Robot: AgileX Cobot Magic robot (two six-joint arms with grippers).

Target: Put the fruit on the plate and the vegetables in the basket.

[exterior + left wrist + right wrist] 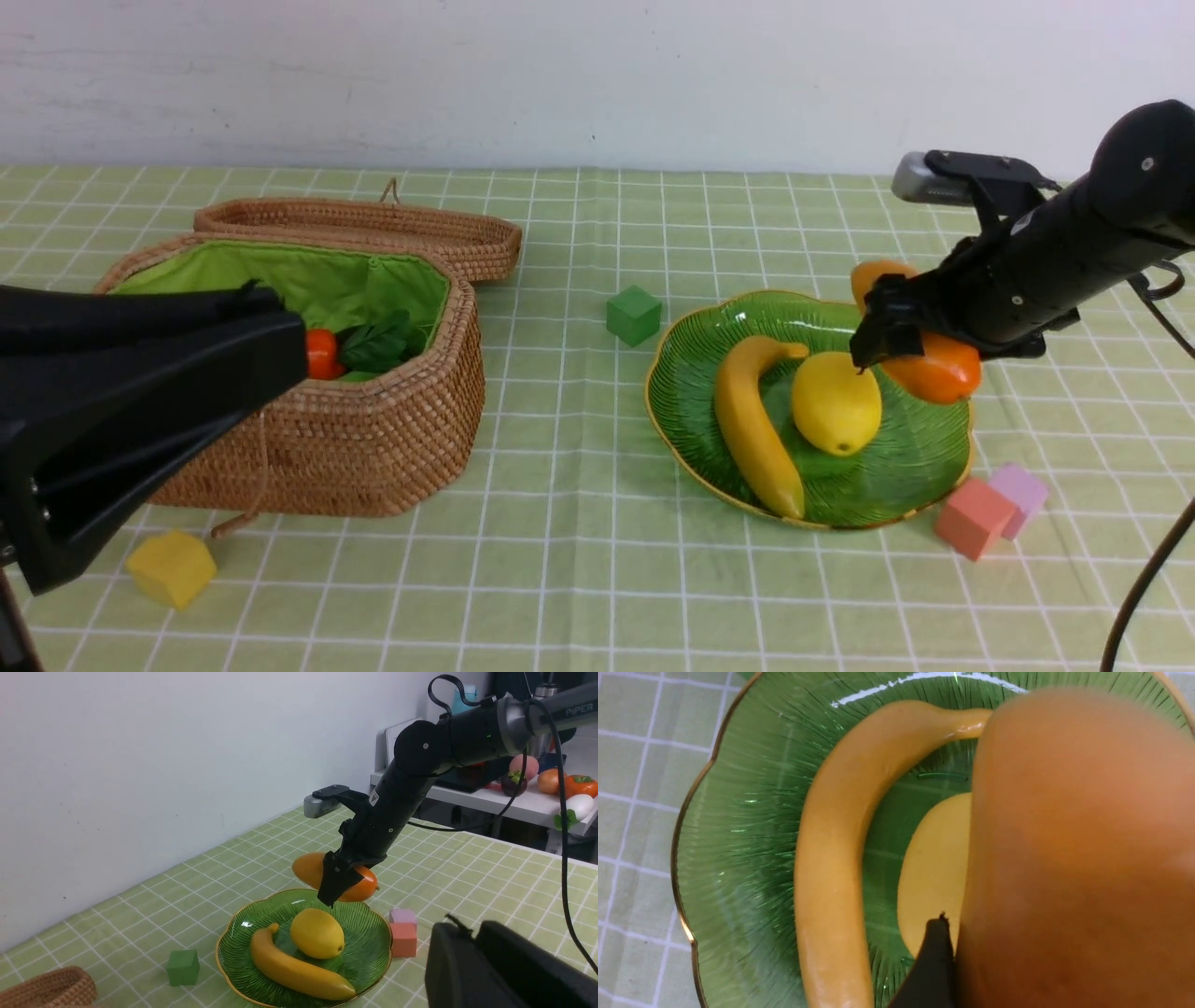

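Observation:
My right gripper (pixel 901 350) is wide open around the orange mango (pixel 934 373), just above the far right rim of the green plate (pixel 691 392). One black finger (pixel 931 961) is at the mango's side (pixel 1078 835). On the plate lie the banana (pixel 752 429) and the lemon (pixel 836 401). The wicker basket (pixel 373 448) stands at the left with its lid open, and a red vegetable with green leaves shows inside it. My left gripper (pixel 280 327) hangs shut and empty in front of the basket, hiding part of its inside.
A green cube (pixel 633 315) sits between basket and plate. A yellow cube (pixel 171 567) lies by the basket's near left corner. A salmon cube (pixel 974 518) and a purple cube (pixel 1019 490) touch the plate's near right rim. The basket lid (pixel 373 229) lies behind it.

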